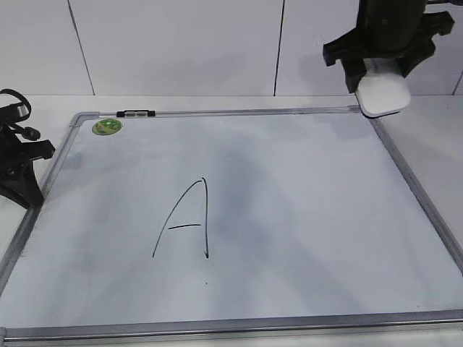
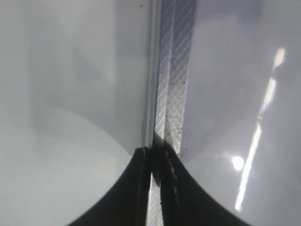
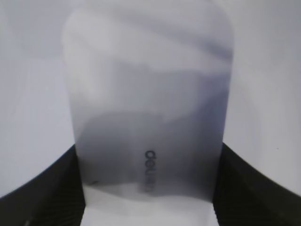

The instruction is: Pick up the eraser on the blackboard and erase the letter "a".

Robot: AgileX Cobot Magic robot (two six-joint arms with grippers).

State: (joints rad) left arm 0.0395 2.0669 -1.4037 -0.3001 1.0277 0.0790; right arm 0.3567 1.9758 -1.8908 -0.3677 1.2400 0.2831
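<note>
Right now, as I read my feeds:
Right gripper point(image 1: 381, 81): clamped on the eraser point(image 1: 383, 94), raised over the blackboard's point(image 1: 311, 210) far right corner
Eraser print: small grey lettering, facing my right wrist camera
Left gripper point(image 2: 151, 188): pinched closed, at the board's left frame edge
Writing: I see only a capital A point(image 1: 188, 220) mid-board
Green sticker point(image 1: 106, 127): far left corner

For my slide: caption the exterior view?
Right gripper holds the eraser above the blackboard corner.
</note>
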